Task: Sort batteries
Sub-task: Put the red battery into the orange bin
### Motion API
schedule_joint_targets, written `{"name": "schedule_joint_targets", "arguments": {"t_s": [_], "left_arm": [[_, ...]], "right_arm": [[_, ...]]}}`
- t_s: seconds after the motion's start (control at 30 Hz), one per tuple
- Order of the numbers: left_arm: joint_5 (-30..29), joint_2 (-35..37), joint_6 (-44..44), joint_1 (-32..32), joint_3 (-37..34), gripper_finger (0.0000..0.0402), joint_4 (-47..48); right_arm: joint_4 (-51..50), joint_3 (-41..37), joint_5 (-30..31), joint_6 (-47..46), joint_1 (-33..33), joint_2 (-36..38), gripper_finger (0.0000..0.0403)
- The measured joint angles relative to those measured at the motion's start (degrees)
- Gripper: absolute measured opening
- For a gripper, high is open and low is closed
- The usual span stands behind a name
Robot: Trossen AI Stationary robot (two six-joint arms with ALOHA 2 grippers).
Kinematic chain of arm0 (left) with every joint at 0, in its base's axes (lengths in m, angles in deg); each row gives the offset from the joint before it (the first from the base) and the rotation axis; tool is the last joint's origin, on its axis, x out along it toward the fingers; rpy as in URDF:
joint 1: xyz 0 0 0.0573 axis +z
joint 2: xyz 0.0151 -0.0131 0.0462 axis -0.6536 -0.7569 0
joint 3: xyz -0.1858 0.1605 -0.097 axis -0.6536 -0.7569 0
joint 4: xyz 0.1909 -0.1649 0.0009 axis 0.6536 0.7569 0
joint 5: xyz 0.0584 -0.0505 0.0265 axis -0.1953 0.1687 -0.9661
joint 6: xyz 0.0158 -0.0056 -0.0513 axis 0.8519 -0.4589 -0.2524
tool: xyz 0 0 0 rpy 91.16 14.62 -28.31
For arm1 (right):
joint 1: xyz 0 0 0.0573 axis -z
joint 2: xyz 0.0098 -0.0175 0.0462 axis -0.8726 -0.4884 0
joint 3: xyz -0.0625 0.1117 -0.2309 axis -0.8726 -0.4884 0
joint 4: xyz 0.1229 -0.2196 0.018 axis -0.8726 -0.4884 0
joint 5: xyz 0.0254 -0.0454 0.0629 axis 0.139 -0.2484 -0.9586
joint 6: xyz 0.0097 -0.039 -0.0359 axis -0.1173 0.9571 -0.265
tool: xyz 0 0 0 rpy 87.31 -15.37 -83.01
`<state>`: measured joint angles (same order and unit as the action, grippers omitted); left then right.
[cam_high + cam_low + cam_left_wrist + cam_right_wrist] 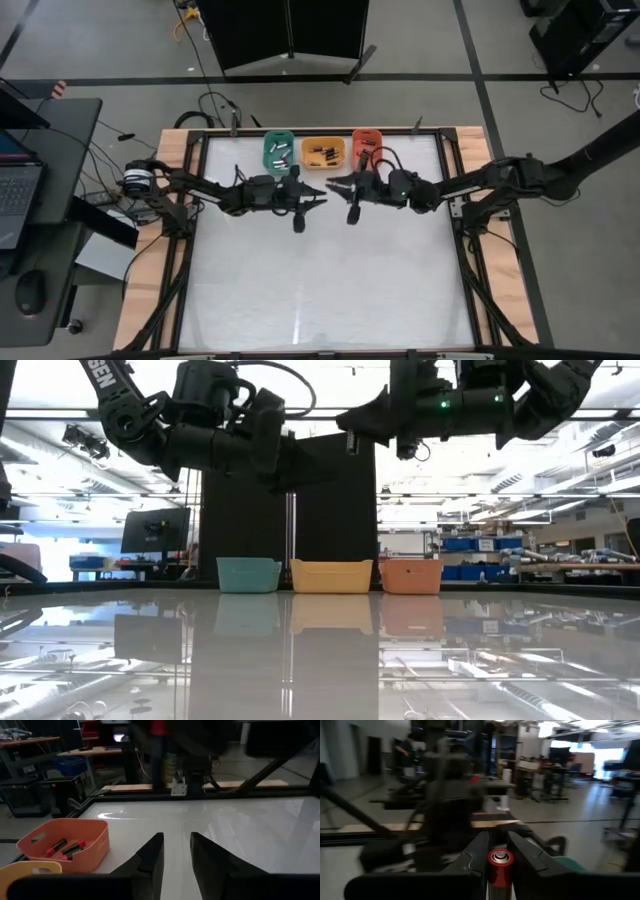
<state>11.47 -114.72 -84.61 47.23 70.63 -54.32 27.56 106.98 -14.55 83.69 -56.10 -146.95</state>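
Note:
My right gripper (497,839) is shut on a red battery (500,865) with a silvery end. It is above the table's far middle (336,186), and faces my left gripper. My left gripper (176,842) is open and empty, close by (317,190). A green tray (279,150), an orange tray (323,152) and a red tray (367,145) stand in a row at the far edge, each with several batteries lying in it. Red-banded batteries (65,847) show in the red tray (95,840) in the left wrist view. My right gripper pinches the battery's red side (492,870) between its two fingers. The fingers are about level and point toward the table's left. The battery stands upright across the fingers, its silvery end (500,856) facing up, lifted clear of the table.
The white tabletop (320,280) lies bare toward the near edge. A dark frame (455,240) borders the table. A desk with a laptop (20,200) stands left of the table. In the low view the trays (331,575) stand in a row at the far edge.

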Motion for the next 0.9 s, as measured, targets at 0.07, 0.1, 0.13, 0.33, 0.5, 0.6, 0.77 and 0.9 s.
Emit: {"name": "schedule_joint_targets", "arguments": {"t_s": [0.07, 0.1, 0.13, 0.33, 0.5, 0.6, 0.77, 0.9], "left_arm": [[-0.8, 0.0, 0.9, 0.0, 0.0, 0.0104, 1.0], [-1.1, 0.0, 1.0, 0.0, 0.0, 0.0104, 1.4], [-1.2, 0.0, 1.0, 0.0, 0.0, 0.0104, 1.4], [-1.4, 0.0, 1.2, 0.0, 0.0, 0.0105, 1.6], [-1.4, 0.0, 1.2, 0.0, 0.0, 0.0105, 1.6], [-1.4, 0.0, 1.2, 0.0, 0.0, 0.0105, 1.7], [-1.4, 0.0, 1.8, 0.0, 0.0, 0.0106, 1.7], [-1.4, 0.0, 1.8, 0.0, 0.0, 0.0106, 1.8]], "right_arm": [[-2.5, 0.0, 1.2, 0.9, 1.0, 1.9, 0.0062], [-4.0, 0.0, 2.0, 1.2, 1.7, 3.2, 0.0062], [-5.9, 0.0, 2.9, 1.5, 2.5, 4.2, 0.0062], [-18.2, 0.0, 7.0, 1.7, 13.1, 8.2, 0.0062], [-25.3, 0.3, 2.6, -0.9, 24.4, 4.3, 0.0062], [-28.5, 2.5, -2.0, -1.3, 29.1, -0.1, 0.0062], [-37.6, 8.7, -4.1, 1.7, 33.0, -7.6, 0.0062], [-47.4, 14.0, -5.0, 4.9, 34.2, -11.9, 0.0062]]}}
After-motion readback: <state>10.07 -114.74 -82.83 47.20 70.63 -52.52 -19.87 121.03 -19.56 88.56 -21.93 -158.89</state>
